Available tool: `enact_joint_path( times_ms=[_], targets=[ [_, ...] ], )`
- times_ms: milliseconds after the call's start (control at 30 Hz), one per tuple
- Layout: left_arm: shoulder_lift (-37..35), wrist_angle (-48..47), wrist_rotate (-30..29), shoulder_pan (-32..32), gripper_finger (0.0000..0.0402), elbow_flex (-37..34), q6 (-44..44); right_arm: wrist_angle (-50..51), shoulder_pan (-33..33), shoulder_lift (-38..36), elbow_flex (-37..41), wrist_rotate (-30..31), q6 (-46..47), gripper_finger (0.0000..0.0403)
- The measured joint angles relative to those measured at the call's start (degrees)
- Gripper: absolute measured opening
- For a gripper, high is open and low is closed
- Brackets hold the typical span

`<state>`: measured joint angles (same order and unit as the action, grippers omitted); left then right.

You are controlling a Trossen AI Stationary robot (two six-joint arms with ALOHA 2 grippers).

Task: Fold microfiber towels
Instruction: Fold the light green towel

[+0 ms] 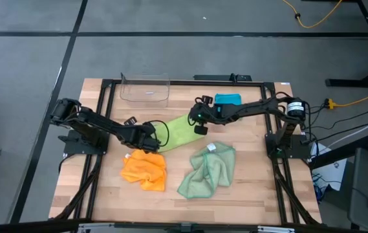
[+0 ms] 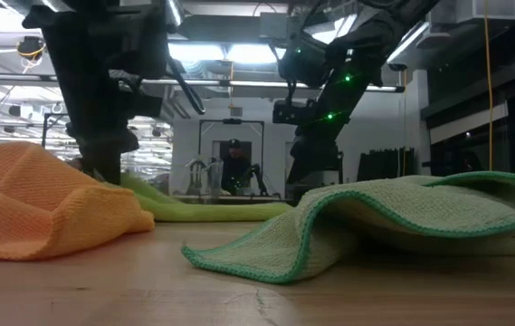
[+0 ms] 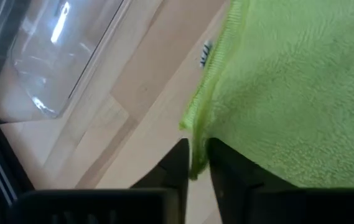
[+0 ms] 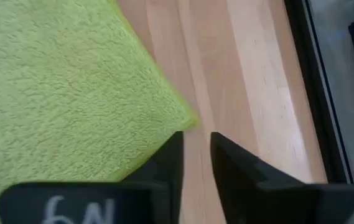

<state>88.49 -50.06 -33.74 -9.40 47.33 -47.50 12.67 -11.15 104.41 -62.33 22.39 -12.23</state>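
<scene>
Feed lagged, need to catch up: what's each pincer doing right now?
Left pincer: closed on the lime green towel's edge.
Right pincer: slightly open at that towel's corner, nothing between its fingers.

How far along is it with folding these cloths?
Only the teal towel looks finished. In hand: the left gripper pinches an edge of the lime green microfiber towel; the right gripper is at its opposite corner. The orange towel and pale sage towel remain.

Grey floor [image 1: 171, 39] with yellow cable [image 1: 316, 19]; bright ceiling lights [image 2: 230, 52].
</scene>
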Motion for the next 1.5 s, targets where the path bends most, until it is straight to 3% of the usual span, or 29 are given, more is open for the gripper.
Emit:
enact_joint_path(
  times_ms=[200, 367, 467, 600, 733, 867, 1000, 1167, 1500],
  targets=[
    [0.0, -1.2, 0.0, 0.9, 0.0115, 0.0, 0.0, 0.0, -0.3, 0.5, 0.0, 1.5, 0.0, 0.0131],
    [-0.3, -5.4, 0.4, 0.9, 0.0131, 0.1, -3.5, 5.1, 1.7, -1.4, -1.8, 1.2, 1.9, 0.0142],
    [-0.9, -7.6, 0.5, 0.9, 0.0132, 1.2, -4.9, 9.1, 4.6, -2.8, -3.7, -4.3, 3.2, 0.0142],
    [-2.2, -9.9, 0.2, 0.9, 0.0132, 4.8, -2.9, 10.2, 8.9, -4.0, -4.1, -17.3, 3.1, 0.0143],
    [-4.2, -12.8, -2.6, 0.9, 0.0132, 9.9, 1.6, 4.6, 12.9, -3.8, -3.9, -24.0, 3.5, 0.0143],
    [-7.0, -13.0, -7.8, 0.9, 0.0132, 13.5, 3.1, -8.6, 16.2, -0.5, -3.9, -23.6, 5.7, 0.0143],
    [-10.6, -14.1, -12.4, 0.8, 0.0132, 14.6, 3.1, -14.6, 19.1, 5.5, -6.4, -22.4, 4.8, 0.0143],
    [-14.8, -16.9, -15.1, 0.7, 0.0132, 14.6, 1.7, -15.5, 20.0, 14.1, -15.3, -14.6, 2.7, 0.0143],
    [-17.7, -16.5, -15.8, 0.8, 0.0130, 14.6, 1.4, -11.5, 19.9, 29.4, -33.2, -14.0, -2.3, 0.0143]
  ],
)
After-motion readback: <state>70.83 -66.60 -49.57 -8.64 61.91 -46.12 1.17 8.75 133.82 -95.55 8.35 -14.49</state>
